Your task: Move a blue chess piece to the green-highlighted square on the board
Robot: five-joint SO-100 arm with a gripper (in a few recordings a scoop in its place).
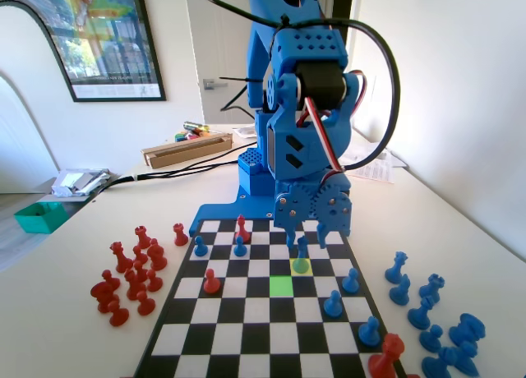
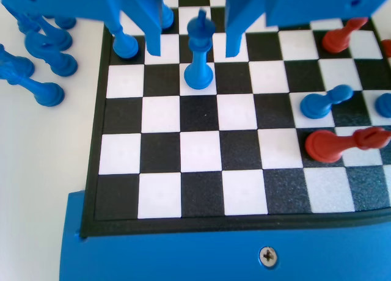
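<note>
The slim blue chess piece (image 1: 302, 253) stands upright on the yellow square (image 1: 302, 266) of the board (image 1: 246, 312). The green-highlighted square (image 1: 281, 285) lies one cell diagonally nearer the camera and to the left, with nothing on it. My gripper (image 1: 308, 239) hangs low over the piece. In the wrist view the blue chess piece (image 2: 199, 56) stands between the two jaws of my gripper (image 2: 194, 44), with a gap on each side. The jaws are open and touch nothing.
Red pieces (image 1: 131, 275) crowd the table left of the board and blue pieces (image 1: 427, 312) lie to its right. On the board stand blue pawns (image 1: 333, 304) and red pieces (image 1: 211, 281). In the wrist view a red piece (image 2: 342, 143) and a blue pawn (image 2: 324, 102) sit right of the gripper.
</note>
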